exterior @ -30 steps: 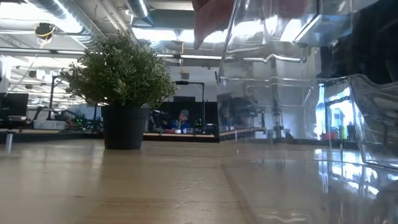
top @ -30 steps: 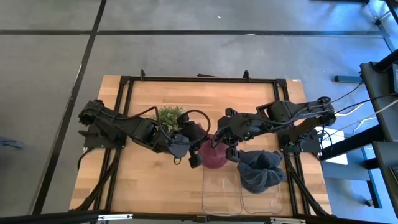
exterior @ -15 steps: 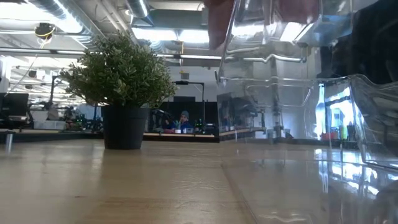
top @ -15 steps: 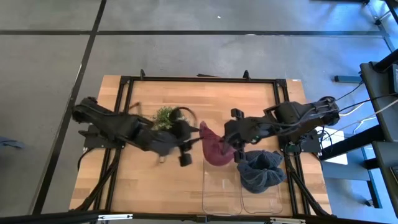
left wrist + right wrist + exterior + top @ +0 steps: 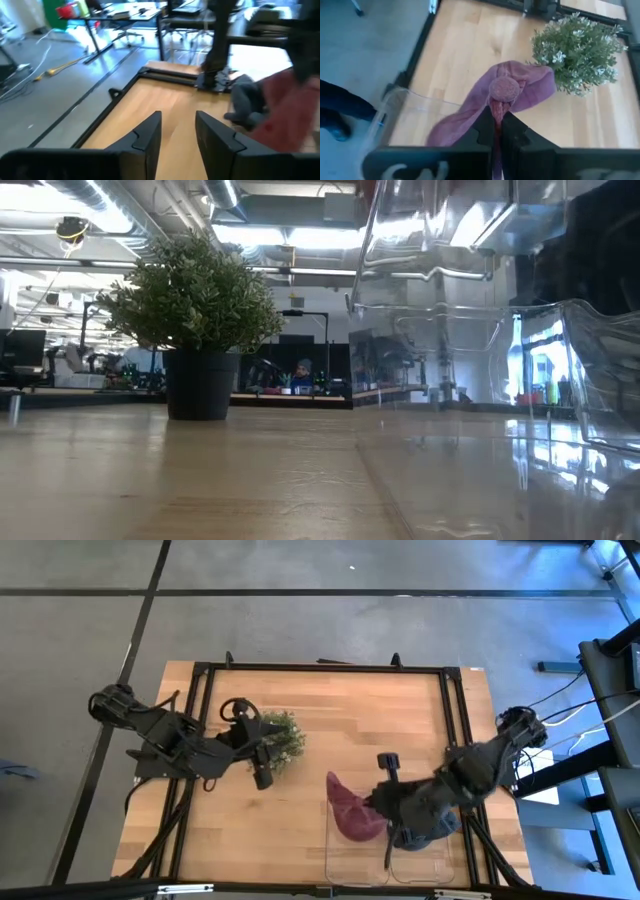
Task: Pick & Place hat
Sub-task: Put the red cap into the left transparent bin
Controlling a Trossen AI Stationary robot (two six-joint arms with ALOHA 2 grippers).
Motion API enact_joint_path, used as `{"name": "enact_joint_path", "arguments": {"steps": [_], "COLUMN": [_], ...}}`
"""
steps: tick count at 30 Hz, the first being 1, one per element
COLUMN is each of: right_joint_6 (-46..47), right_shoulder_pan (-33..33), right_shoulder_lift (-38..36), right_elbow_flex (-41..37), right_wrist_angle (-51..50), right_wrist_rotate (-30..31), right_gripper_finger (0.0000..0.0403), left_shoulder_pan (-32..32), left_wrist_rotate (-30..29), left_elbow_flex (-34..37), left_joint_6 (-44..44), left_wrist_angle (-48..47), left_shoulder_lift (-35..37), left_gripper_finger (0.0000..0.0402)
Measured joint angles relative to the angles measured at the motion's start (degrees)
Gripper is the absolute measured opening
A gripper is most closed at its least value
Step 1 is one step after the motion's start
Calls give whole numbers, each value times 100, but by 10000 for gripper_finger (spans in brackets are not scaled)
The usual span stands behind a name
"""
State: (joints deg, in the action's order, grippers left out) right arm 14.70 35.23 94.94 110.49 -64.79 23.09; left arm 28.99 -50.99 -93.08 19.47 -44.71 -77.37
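Note:
The maroon knit hat (image 5: 350, 810) with a pom-pom (image 5: 505, 90) is in my right gripper (image 5: 383, 804), which is shut on it over the far end of the left clear bin (image 5: 345, 855). A grey hat (image 5: 428, 831) lies in the right clear bin, partly under my right arm. My left gripper (image 5: 177, 134) is open and touches nothing. It sits by the potted plant (image 5: 278, 736), left of the hats. In the left wrist view both the grey hat (image 5: 247, 102) and the maroon hat (image 5: 290, 110) show farther off. My right gripper pinches a fold of the maroon hat's cloth (image 5: 496, 112) just beside the pom-pom between its two shut fingers (image 5: 485, 127). It comes in from the table's right, slanting down. The hat is held off the table, and its loose cloth (image 5: 455, 130) drapes away from the fingers over the bin's far rim.
The potted plant (image 5: 195, 310) stands on the table's middle left, close to my left gripper. Two clear plastic bins (image 5: 450, 280) sit side by side at the near edge. Bare wood (image 5: 230, 830) lies left of the bins, and a black frame (image 5: 320, 668) borders the table.
My left gripper has left the maroon hat and drawn back toward the table's left, to beside the plant. My right gripper has carried the hat toward the near edge, from beside the plant to over the left clear bin's far end. The hat has passed out of the low view.

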Motion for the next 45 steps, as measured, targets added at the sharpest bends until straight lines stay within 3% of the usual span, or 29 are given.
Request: {"name": "enact_joint_path", "arguments": {"steps": [11,20,27,34,45], "right_joint_6": [-337,-1062,-1308,-2394,-4010], "right_shoulder_pan": [351,330,166,141,469], "right_shoulder_lift": [116,103,103,98,94], "right_elbow_flex": [-1208,-1571,-1731,-2321,-2227], "right_wrist_angle": [431,1467,1158,1794,2361], "right_wrist_rotate": [1139,1037,1157,1245,2486], "right_gripper_finger": [9,9,9,9,9], "left_shoulder_pan": [0,4,0,0,-41], "left_wrist_rotate": [-164,-163,-166,-166,-255], "left_elbow_flex": [881,1121,1123,1123,1123], "left_joint_6": [1061,1396,1392,1388,1385], "left_wrist_angle": [38,29,61,57,33], "left_shoulder_lift": [141,134,136,136,136], "left_gripper_finger": [114,115,114,118,118]}}
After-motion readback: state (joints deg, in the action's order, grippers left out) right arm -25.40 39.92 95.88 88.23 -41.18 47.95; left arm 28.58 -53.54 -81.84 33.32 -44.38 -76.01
